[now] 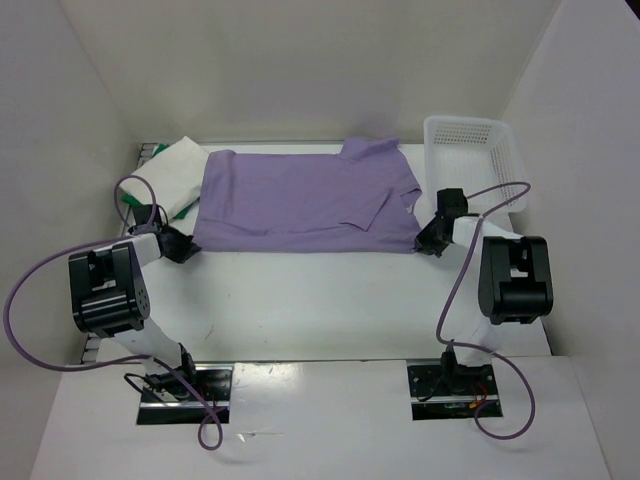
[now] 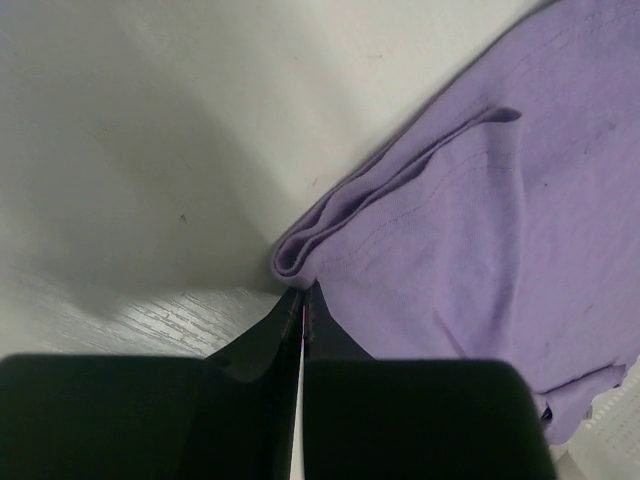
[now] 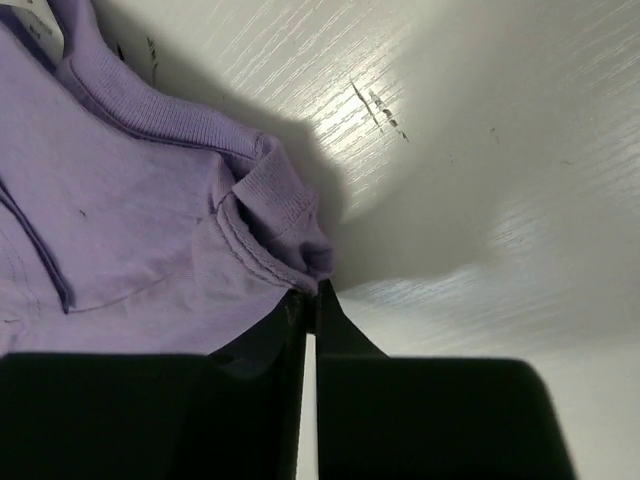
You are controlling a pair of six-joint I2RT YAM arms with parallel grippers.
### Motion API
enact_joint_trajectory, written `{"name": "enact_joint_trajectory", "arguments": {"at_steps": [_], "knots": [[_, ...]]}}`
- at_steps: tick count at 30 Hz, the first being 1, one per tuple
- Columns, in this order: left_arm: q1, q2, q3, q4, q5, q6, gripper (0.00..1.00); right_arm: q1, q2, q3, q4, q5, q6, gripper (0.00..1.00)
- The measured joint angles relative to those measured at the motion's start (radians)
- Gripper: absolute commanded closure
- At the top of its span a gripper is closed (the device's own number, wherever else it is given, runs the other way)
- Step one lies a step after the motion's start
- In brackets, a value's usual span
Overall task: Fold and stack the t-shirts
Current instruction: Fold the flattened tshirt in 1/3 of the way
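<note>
The lavender t-shirt [image 1: 300,200] lies spread across the back half of the table, partly folded. My left gripper [image 1: 184,244] is shut on its near left corner, where the cloth bunches at my fingertips [image 2: 300,270]. My right gripper [image 1: 428,240] is shut on its near right corner, where a hemmed fold [image 3: 275,235] sits at the tips. The white t-shirt [image 1: 172,170] lies folded at the back left, with a bit of the green t-shirt [image 1: 131,203] showing beside it.
A white plastic lattice basket [image 1: 470,160] stands at the back right, close to my right arm. White enclosure walls surround the table on three sides.
</note>
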Motion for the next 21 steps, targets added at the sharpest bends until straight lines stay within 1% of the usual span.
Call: {"name": "enact_joint_trajectory", "arguments": {"at_steps": [4,8,11,16,18,21], "knots": [[0.000,-0.006,0.000,-0.012,-0.006,0.002,1.00,0.001,-0.034,-0.010,-0.010,0.016,0.008,1.00],[0.000,-0.063,-0.010,-0.056,-0.014,0.008,1.00,0.002,-0.153,-0.043,-0.056,0.022,0.011,1.00],[0.000,-0.149,-0.033,-0.095,-0.014,0.026,1.00,-0.011,-0.280,-0.076,-0.105,0.013,0.012,1.00],[0.005,-0.300,-0.069,-0.199,-0.001,0.046,1.00,-0.077,-0.480,-0.115,-0.230,-0.037,0.042,1.00],[0.009,-0.385,-0.093,-0.251,0.004,0.054,1.00,-0.095,-0.532,-0.114,-0.290,-0.048,0.048,1.00],[0.011,-0.497,-0.131,-0.333,0.005,0.056,1.00,-0.111,-0.565,-0.099,-0.393,-0.042,0.050,1.00]]}}
